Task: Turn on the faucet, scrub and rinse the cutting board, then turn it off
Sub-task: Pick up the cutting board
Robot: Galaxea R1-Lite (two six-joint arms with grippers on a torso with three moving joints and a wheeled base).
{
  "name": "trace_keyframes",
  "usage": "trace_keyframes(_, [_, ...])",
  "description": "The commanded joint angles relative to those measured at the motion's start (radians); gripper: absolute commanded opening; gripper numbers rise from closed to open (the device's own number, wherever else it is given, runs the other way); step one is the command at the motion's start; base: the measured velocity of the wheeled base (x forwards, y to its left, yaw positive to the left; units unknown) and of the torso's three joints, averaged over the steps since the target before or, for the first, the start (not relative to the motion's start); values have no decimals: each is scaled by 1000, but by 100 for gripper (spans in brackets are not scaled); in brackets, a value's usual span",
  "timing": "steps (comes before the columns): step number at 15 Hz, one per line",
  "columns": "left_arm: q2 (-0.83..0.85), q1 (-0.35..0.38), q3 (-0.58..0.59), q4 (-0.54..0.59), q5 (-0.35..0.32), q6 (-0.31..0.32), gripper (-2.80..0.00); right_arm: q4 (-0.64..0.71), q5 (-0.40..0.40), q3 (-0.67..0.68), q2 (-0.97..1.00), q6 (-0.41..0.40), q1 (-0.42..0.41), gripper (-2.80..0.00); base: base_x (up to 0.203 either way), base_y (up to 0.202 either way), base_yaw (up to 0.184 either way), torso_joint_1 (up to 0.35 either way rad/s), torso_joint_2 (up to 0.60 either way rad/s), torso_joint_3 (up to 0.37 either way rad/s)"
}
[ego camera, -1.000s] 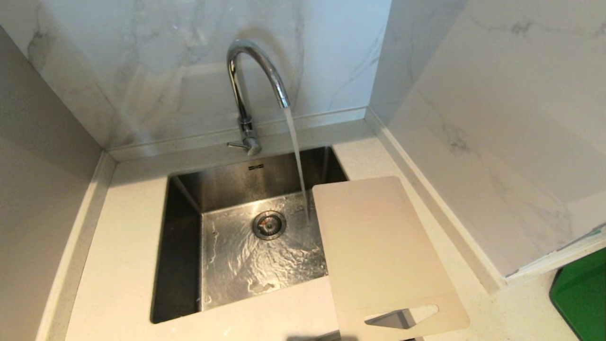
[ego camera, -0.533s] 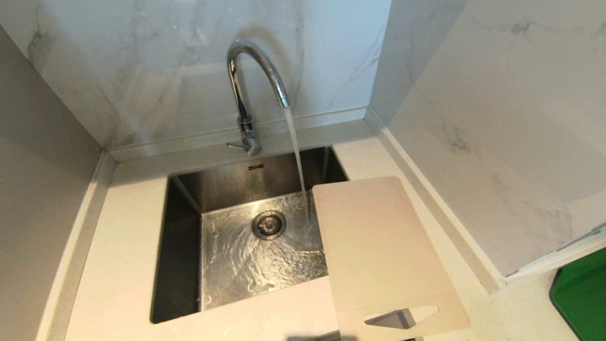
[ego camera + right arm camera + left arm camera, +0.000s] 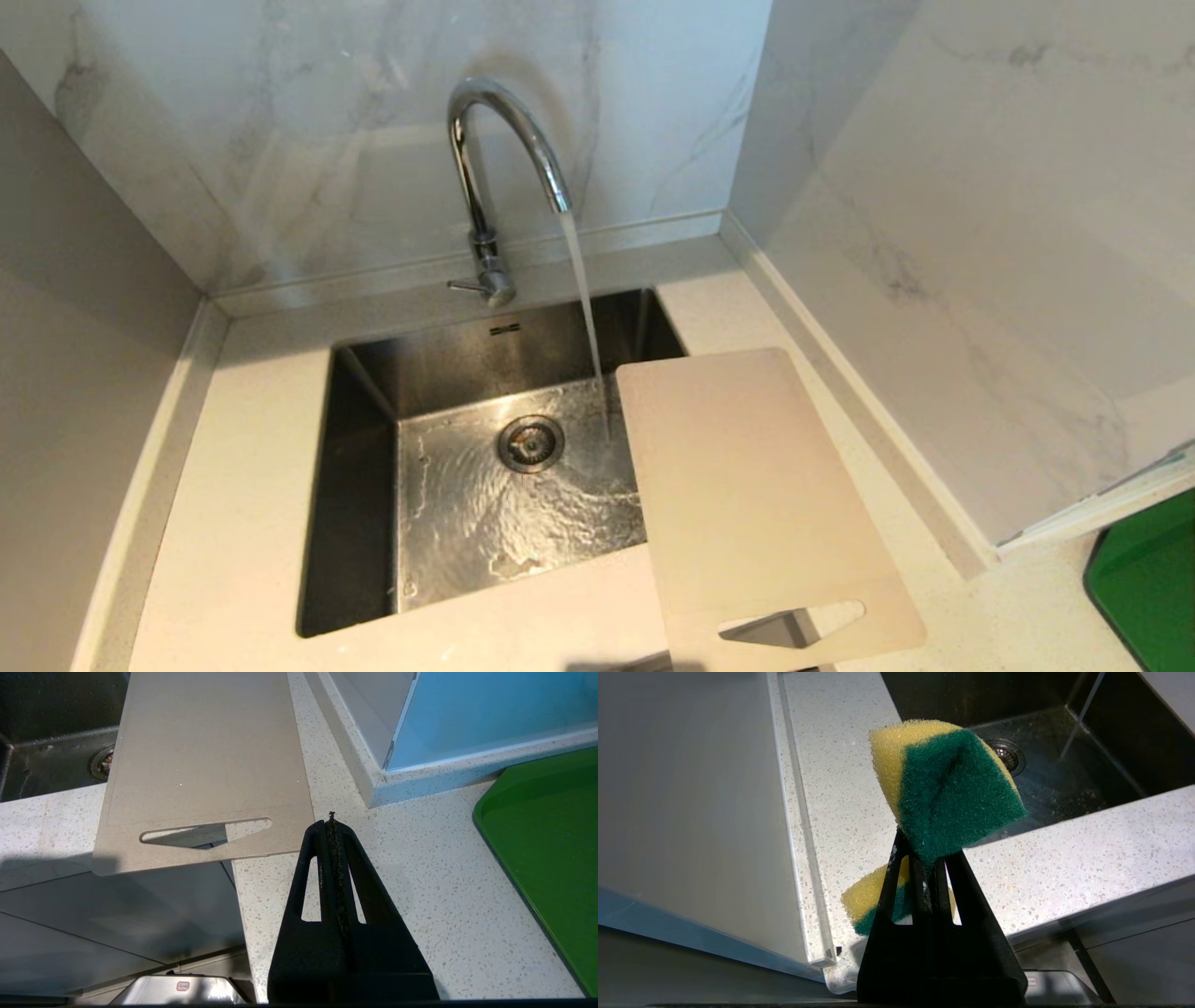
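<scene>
Neither arm is seen in the head view; nearest, the left gripper (image 3: 924, 856) is pinched on a yellow-and-green sponge (image 3: 945, 791), part of it hidden behind the fingers (image 3: 896, 896), while the right gripper (image 3: 331, 819) is closed on nothing. The cutting board (image 3: 747, 485) is laid flat on the speckled pale surface (image 3: 233, 523), its handle end jutting past the counter's front edge and its far corner overhanging the steel sink (image 3: 359, 485); a green tray (image 3: 1144, 588) is only partly shown. Beyond, water is poured by the faucet (image 3: 485, 168) just beside the board, before marble walls.
</scene>
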Motion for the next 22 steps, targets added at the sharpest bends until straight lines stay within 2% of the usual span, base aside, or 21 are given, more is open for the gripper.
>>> trace_keyframes(1, [-3, -1, 0, 0, 0, 0, -280, 0, 0, 0, 0, 0, 1, -280, 0, 0, 0, 0, 0, 0])
trace_keyframes(6, [-2, 0, 0, -2, 0, 15, -280, 0, 0, 2, 0, 0, 1, -280, 0, 0, 0, 0, 0, 0])
trace_keyframes(22, [-2, 1, 0, 0, -1, 7, -280, 0, 0, 0, 0, 2, 0, -280, 0, 0, 0, 0, 0, 0])
